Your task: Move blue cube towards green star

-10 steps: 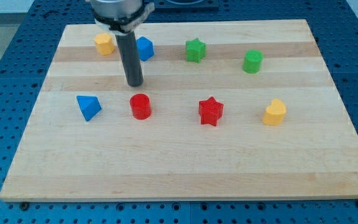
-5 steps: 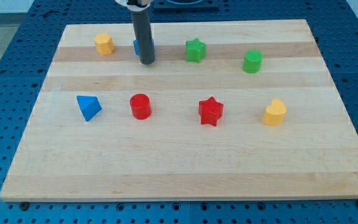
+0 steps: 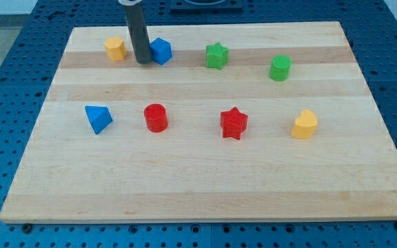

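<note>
The blue cube (image 3: 161, 51) sits near the board's top, left of centre. The green star (image 3: 216, 55) lies to its right, a short gap away. My tip (image 3: 143, 61) stands right against the blue cube's left side, between it and the yellow block (image 3: 115, 48). The dark rod rises straight up out of the view's top.
A green cylinder (image 3: 280, 67) stands right of the star. Across the board's middle lie a blue triangular block (image 3: 98, 118), a red cylinder (image 3: 156, 117), a red star (image 3: 233, 122) and a yellow block (image 3: 305, 124). The wooden board (image 3: 205, 186) lies on a blue perforated table.
My tip moved from below the blue cube up and over in front of it, then left to the cube's left side. The blocks have not visibly moved.
</note>
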